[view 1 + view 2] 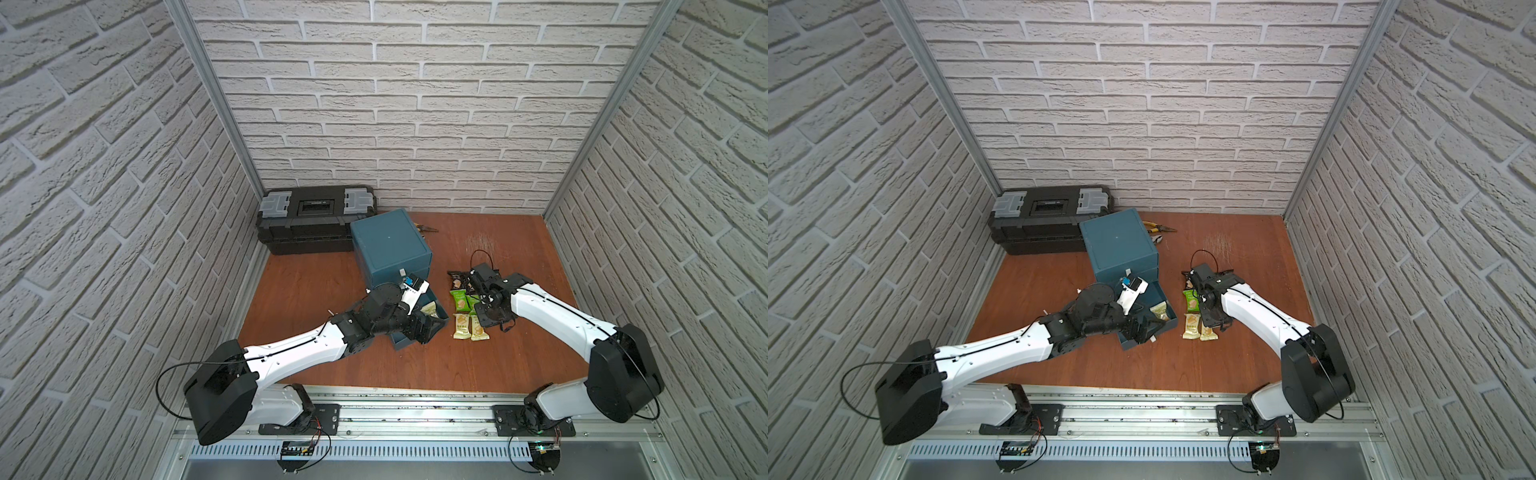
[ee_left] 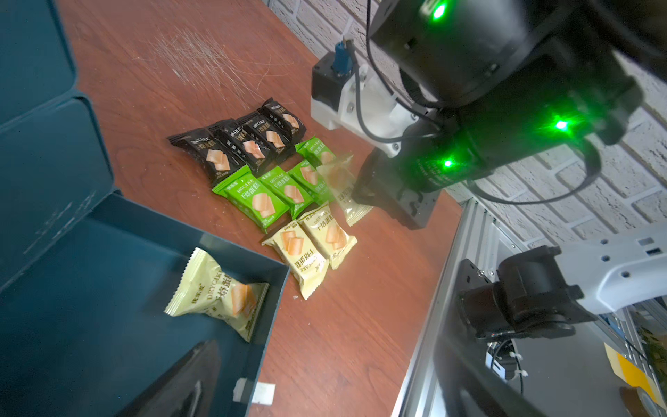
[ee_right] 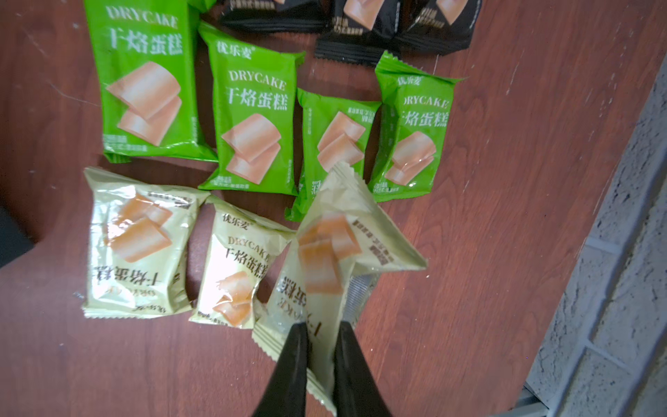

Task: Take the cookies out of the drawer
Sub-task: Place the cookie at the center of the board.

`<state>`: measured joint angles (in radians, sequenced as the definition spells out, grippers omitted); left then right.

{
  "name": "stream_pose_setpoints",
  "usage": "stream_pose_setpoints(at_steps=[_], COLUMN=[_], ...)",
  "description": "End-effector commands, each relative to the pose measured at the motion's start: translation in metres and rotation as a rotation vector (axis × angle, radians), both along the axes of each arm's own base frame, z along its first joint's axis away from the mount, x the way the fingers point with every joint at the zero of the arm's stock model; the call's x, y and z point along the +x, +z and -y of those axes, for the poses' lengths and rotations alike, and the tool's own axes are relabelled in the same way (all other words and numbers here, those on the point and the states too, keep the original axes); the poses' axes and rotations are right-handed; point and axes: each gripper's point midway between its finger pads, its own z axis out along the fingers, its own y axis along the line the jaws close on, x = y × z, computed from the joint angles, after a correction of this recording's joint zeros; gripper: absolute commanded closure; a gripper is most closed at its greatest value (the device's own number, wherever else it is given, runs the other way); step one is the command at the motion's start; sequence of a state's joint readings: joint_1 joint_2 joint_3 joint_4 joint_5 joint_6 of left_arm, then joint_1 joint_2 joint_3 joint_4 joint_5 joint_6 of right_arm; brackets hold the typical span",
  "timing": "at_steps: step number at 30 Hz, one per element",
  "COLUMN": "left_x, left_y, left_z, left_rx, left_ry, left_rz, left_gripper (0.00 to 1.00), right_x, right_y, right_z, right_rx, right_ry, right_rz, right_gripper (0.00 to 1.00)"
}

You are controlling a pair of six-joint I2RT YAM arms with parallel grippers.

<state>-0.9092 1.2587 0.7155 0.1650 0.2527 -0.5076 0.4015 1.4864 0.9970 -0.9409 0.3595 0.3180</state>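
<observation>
- Right pincer (image 3: pixel 321 364) pinches 1 cream packet (image 3: pixel 325 252) by its crimped end.
- Packet seems light, crinkly, slippery; biscuit inside probably fragile, so seams suit gripping.

The cookies (image 3: pixel 249 119) have glossy, crinkled plastic wrappers. The table (image 2: pixel 162 61) is smooth reddish wood with pale scratches. The drawer (image 2: pixel 108 224) looks matt blue. The toolbox (image 1: pixel 316 224) is black matt plastic.
</observation>
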Motion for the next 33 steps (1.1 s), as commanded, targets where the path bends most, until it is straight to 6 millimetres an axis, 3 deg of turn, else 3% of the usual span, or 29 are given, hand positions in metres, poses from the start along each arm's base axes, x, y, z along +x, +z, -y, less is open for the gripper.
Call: stream_pose_setpoints(at_steps=[1,7,13,19,22,27,33], left_x=[0.004,0.006,0.007,0.008,0.009,0.010,0.010], left_y=[0.012,0.014,0.007,0.004,0.006,0.006,0.005], left_z=[-0.011,-0.021,-0.017,-0.012,-0.010,-0.011,-0.014], left_rx=[-0.021,0.007,0.012,0.010,0.013,0.017,0.021], left_ry=[0.019,0.033,0.021,0.002,-0.005,-0.001,0.013], left_rz=[0.047,0.067,0.055,0.050,0.056,0.060,0.055], left_gripper=[0.02,0.02,0.02,0.01,0.02,0.02,0.02], right_x=[0.008,0.014,0.000,-0.005,-0.008,-0.011,-0.012], right_y=[0.005,0.009,0.024,0.026,0.019,0.006,-0.007], right_z=[0.007,0.009,0.023,0.011,0.004,-0.005,-0.003], right_rx=[-0.057,-0.100,-0.178,-0.120,-0.078,-0.040,-0.064], right_ry=[-0.002,0.022,0.052,0.096,0.123,0.154,0.148], right_rz=[-0.006,-0.044,-0.106,-0.106,-0.153,-0.209,-0.243], right_gripper=[0.95,0.97,0.97,0.96,0.91,0.73,0.72])
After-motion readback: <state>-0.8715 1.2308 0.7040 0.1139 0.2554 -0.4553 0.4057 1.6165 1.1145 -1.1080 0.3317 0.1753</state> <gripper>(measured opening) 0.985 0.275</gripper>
